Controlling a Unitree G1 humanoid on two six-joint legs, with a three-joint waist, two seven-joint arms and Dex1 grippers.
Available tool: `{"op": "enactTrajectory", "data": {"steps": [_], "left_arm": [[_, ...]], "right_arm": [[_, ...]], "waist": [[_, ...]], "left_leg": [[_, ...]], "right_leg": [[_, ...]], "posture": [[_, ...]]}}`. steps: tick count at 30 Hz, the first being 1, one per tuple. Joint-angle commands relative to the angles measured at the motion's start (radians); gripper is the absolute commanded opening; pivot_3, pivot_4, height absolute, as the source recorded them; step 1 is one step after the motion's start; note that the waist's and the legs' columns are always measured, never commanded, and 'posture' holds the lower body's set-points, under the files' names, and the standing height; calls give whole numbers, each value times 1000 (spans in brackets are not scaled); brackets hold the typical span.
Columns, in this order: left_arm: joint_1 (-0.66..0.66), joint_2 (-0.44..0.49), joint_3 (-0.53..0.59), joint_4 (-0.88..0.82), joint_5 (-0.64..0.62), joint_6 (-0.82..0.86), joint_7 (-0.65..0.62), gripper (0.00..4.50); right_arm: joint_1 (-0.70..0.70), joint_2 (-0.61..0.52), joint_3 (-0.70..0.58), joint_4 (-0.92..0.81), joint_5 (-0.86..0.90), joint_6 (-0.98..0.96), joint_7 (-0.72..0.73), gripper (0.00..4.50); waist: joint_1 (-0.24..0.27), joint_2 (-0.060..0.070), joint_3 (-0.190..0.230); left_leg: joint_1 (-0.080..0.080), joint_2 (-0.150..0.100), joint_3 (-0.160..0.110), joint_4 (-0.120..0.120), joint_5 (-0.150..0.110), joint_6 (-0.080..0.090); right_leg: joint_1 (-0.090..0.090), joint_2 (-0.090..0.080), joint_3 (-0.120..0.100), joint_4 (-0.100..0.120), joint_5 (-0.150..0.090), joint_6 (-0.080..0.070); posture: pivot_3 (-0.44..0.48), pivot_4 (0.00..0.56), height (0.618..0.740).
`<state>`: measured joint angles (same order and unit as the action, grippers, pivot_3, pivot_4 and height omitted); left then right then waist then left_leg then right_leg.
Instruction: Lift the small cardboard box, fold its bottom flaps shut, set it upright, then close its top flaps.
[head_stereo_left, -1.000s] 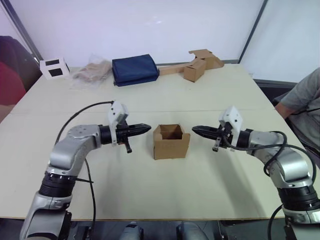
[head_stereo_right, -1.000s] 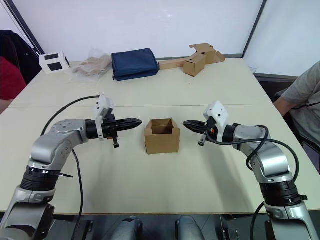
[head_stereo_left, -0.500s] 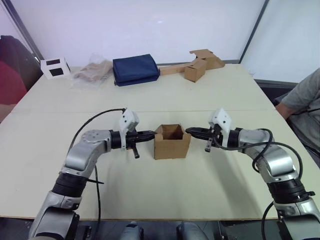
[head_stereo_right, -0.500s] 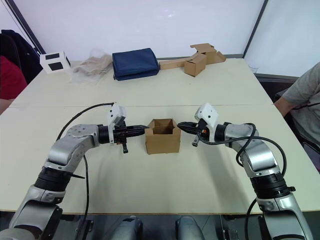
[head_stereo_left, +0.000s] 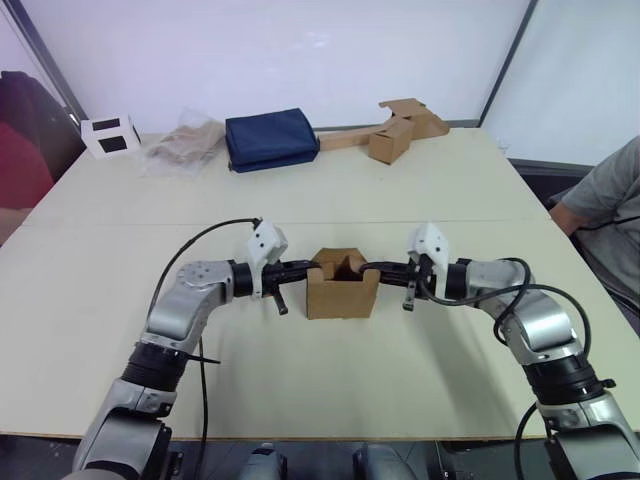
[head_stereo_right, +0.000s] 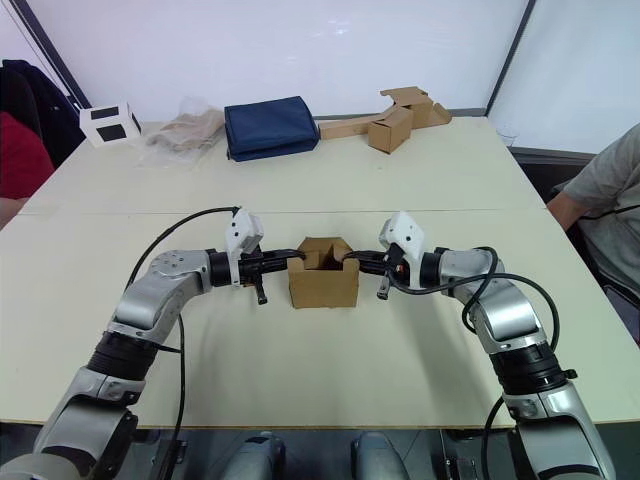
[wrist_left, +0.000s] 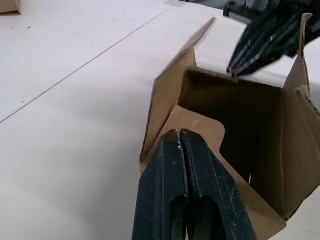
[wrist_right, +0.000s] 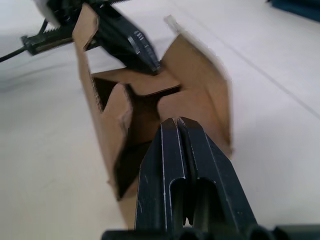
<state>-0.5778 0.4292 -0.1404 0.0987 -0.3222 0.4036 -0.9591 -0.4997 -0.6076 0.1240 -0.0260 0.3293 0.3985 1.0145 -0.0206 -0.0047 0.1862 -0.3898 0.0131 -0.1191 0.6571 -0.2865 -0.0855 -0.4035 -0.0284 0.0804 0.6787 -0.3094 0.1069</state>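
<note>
Top-flap closing in hand: small cardboard box (head_stereo_left: 342, 285) upright on surface (head_stereo_left: 330, 380), side flaps pressed inward. Left gripper (head_stereo_left: 312, 268) and right gripper (head_stereo_left: 366, 268) both pressed together, tips on opposite flaps. Next: push both flaps flat, then fold remaining 2.

Left silver-and-black arm bent at the elbow, forearm reaching inward, left black two-fingered gripper (wrist_left: 179, 134) with fingers pressed together, right silver-and-black arm mirroring it, right black two-fingered gripper (wrist_right: 174, 122) likewise closed, tips pointing toward each other
</note>
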Motion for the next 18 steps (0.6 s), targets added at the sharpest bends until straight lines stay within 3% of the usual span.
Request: {"op": "enactTrajectory", "data": {"steps": [1,18], "left_arm": [[-9,-1,0,-6,7,-4,0,28],[-45,25,21,-60,-23,55,-39,28]], "right_arm": [[-28,6,17,17,-33,-48,10,0],[-76,14,-54,11,24,4,10,0]], "waist": [[0,0,0],[0,0,0]], "left_leg": [[0,0,0,0,0,0],[0,0,0,0,0,0]], "right_leg": [[0,0,0,0,0,0],[0,0,0,0,0,0]], "posture": [[0,150,740],[0,150,740]]}}
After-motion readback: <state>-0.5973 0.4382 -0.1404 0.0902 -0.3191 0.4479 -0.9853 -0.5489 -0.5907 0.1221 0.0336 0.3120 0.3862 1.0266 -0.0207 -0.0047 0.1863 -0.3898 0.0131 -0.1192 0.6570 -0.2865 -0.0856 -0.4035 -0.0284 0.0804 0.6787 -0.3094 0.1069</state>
